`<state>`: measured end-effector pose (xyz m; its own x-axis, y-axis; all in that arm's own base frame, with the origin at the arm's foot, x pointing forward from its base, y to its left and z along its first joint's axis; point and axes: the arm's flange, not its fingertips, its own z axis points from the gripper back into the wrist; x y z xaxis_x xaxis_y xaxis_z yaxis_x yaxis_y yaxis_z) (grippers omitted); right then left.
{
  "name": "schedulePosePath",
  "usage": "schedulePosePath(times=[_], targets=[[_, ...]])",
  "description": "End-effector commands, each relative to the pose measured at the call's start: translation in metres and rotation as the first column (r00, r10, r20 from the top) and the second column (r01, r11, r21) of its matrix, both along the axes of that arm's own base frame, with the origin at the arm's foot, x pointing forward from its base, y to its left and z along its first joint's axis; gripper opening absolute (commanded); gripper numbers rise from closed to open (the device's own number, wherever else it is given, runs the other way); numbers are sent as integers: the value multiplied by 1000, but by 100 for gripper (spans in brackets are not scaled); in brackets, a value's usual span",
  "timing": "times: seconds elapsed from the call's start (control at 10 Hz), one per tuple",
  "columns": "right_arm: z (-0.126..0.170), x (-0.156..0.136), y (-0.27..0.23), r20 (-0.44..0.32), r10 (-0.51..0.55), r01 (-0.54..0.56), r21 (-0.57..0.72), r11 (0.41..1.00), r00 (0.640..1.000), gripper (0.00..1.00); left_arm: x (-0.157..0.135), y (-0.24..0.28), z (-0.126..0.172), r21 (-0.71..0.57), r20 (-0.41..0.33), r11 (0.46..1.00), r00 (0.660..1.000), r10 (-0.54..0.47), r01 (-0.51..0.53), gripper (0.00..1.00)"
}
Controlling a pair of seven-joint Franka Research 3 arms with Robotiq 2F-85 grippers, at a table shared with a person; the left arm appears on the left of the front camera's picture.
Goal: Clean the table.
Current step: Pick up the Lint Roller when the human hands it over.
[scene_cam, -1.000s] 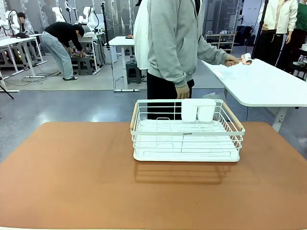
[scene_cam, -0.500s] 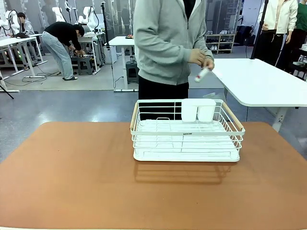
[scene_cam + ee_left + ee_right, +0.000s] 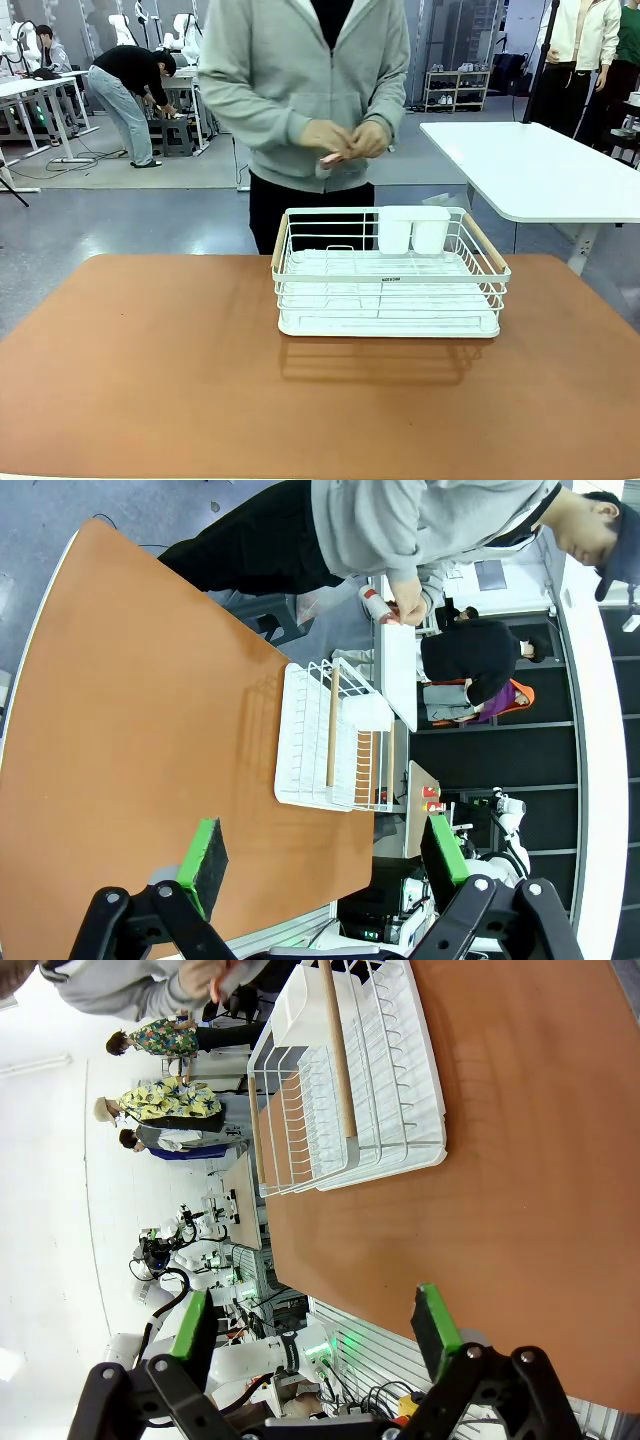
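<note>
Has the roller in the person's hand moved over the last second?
Yes. The roller went left, from over the white table to behind the dish rack.

White wire rack [image 3: 390,278] is just sitting there
Person in a grey hoodie [image 3: 290,80] is standing behind it, holding something small [image 3: 333,157].

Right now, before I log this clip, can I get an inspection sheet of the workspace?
Surface: the table, reddish-brown top, no spill or crumbs seen.
Job's things: person's hands at the far side hold a small pinkish item, too small to identify.
Clutter: white wire rack standing on the table, two white cups at its back rail.
Grippers: left gripper and right gripper both open, holding nothing, above the table.
Cables: thin cables on the far floor.
Surroundings: white-topped table; another person bent over far benches.
</note>
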<state>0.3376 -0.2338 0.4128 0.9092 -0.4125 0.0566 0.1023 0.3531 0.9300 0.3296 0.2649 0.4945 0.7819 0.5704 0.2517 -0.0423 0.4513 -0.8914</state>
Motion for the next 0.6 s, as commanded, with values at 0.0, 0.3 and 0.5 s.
schedulePosePath(times=[0.0, 0.3, 0.5], targets=[[3, -1, -2, 7, -2, 2, 1, 1000, 1000, 100, -3, 1, -1, -4, 4, 1000, 1000, 2, -2, 100], [3, -1, -2, 7, -2, 2, 1, 1000, 1000, 100, -3, 1, -1, -4, 4, 1000, 1000, 2, -2, 100], [3, -1, -2, 7, -2, 2, 1, 1000, 1000, 100, -3, 1, -1, -4, 4, 1000, 1000, 2, -2, 100]])
